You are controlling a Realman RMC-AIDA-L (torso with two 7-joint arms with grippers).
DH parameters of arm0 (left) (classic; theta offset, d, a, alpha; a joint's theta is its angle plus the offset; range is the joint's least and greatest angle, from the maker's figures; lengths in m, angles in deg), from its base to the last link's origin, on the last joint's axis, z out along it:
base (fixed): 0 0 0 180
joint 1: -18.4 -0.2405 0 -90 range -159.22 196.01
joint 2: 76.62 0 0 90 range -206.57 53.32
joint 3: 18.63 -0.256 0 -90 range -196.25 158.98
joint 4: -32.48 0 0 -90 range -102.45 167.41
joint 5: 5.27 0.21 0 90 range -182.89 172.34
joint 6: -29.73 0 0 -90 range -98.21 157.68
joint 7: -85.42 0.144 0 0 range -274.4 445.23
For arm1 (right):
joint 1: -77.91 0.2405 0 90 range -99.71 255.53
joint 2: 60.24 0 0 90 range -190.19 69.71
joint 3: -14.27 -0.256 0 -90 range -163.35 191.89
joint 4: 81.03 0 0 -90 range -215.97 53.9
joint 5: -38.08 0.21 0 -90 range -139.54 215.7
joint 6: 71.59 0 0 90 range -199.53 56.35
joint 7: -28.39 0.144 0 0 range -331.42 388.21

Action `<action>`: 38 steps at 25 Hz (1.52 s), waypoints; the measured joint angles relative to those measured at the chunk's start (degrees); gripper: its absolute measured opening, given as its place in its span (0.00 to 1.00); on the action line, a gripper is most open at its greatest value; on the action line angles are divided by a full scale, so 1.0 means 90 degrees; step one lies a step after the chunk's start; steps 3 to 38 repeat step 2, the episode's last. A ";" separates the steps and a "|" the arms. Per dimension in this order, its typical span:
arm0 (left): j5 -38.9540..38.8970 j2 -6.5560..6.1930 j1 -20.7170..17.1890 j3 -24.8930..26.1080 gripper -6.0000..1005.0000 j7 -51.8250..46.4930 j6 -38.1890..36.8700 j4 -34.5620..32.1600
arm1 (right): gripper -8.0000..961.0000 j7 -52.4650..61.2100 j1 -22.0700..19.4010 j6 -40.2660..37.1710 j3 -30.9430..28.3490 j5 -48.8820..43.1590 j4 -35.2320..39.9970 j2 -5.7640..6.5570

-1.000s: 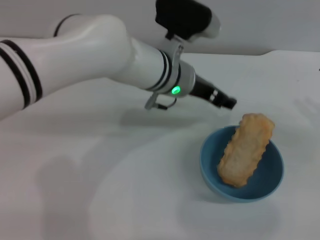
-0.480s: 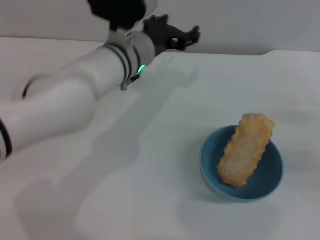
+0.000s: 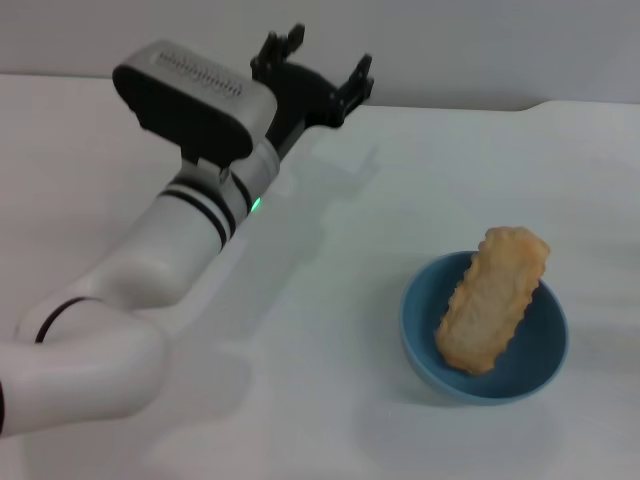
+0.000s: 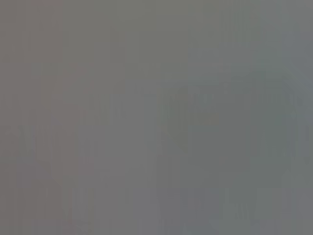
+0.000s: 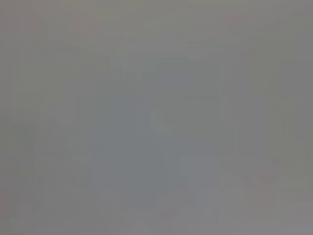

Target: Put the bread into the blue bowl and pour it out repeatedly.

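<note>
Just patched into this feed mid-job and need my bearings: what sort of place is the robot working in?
Probably a lab or test bench, not a kitchen: a bare white table against a plain wall, holding only the blue bowl with the bread propped in it. The left gripper is open and empty near the table's far edge.

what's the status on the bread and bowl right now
Left gripper open, empty, far across table. Bread propped in blue bowl. Right gripper unseen. Nothing blocking.

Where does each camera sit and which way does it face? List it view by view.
Head view: on the robot's head, looking forward and down at the white table; bread in the blue bowl; left gripper, fingers spread, far side.
Left wrist view: featureless grey, no fingers.
Right wrist view: likewise.
Shared: nothing identifiable.
</note>
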 joint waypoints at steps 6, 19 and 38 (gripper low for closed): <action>-0.0056 0.0000 -0.0029 -0.0129 0.82 -0.0235 0.0013 0.0091 | 0.55 -0.0004 -0.0016 0.0034 -0.0006 0.0142 -0.0086 0.0001; -0.0056 0.0000 -0.0029 -0.0129 0.82 -0.0235 0.0013 0.0091 | 0.55 -0.0004 -0.0016 0.0034 -0.0006 0.0142 -0.0086 0.0001; -0.0056 0.0000 -0.0029 -0.0129 0.82 -0.0235 0.0013 0.0091 | 0.55 -0.0004 -0.0016 0.0034 -0.0006 0.0142 -0.0086 0.0001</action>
